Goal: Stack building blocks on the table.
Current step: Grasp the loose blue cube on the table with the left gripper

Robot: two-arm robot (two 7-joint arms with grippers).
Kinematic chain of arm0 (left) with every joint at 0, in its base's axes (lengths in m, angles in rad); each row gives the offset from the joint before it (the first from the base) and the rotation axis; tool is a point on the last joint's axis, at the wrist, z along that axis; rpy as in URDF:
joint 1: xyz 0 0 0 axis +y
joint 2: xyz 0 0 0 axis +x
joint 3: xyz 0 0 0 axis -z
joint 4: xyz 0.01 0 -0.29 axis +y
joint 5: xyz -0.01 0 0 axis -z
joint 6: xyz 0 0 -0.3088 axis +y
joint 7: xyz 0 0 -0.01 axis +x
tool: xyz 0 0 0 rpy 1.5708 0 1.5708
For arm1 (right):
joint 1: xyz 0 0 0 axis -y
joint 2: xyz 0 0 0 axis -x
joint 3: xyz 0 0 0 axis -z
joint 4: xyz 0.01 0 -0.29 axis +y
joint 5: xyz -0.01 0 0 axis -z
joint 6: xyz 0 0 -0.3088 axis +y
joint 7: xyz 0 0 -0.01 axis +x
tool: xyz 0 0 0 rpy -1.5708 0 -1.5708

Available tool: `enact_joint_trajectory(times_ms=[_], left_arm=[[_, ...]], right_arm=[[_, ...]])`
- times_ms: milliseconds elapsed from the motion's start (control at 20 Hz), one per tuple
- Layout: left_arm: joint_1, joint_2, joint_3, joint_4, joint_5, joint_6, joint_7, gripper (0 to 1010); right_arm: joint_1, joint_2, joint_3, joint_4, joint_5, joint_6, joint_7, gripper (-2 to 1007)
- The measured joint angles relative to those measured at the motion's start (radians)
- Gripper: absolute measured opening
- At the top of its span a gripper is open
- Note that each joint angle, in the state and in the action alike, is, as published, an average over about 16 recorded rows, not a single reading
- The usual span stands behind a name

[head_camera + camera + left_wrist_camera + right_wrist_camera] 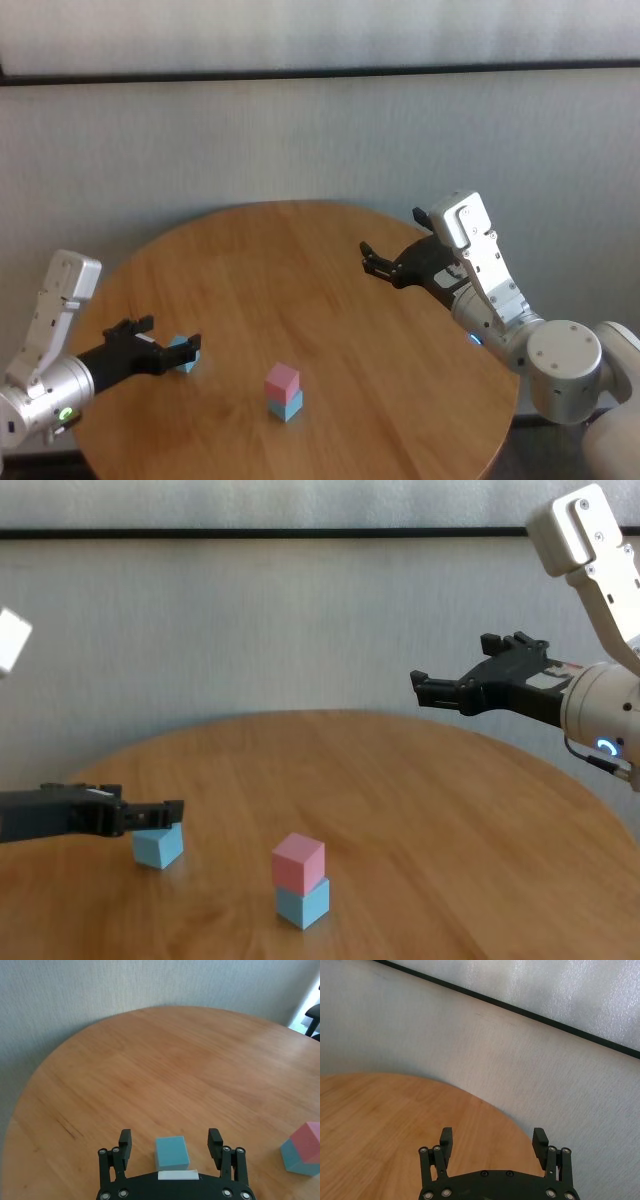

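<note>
A light blue block [185, 354] [172, 1154] [158, 846] sits on the round wooden table [300, 270] at its left side. My left gripper [172, 336] [170, 1139] [150, 810] is open above it, its fingers not yet down around it. A pink block [282, 381] [298, 862] [306, 1141] rests on a second light blue block [288, 405] [302, 902] [297, 1162] near the table's front middle. Held high over the table's right part, my right gripper [378, 262] [492, 1136] [440, 685] is open with nothing between its fingers.
A pale wall with a dark horizontal strip [320, 72] stands close behind the table. The table's curved edge [510, 1127] runs just beneath the right gripper. Bare wood [165, 1060] spreads between the two arms.
</note>
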Motion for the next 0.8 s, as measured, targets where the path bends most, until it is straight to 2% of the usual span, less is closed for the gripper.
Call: enact_joint_trajectory(times_ms=[300, 800], left_arm=[[-0.014, -0.011, 0.005, 0.030, 0.011, 0.001, -0.007, 999], [-0.044, -0.025, 0.019, 0.087, 0.045, -0.021, -0.022, 999]], right_arm=[[0.000, 0.000, 0.000, 0.000, 0.000, 0.000, 0.000, 1005], [0.000, 0.000, 0.000, 0.000, 0.000, 0.000, 0.000, 1005]])
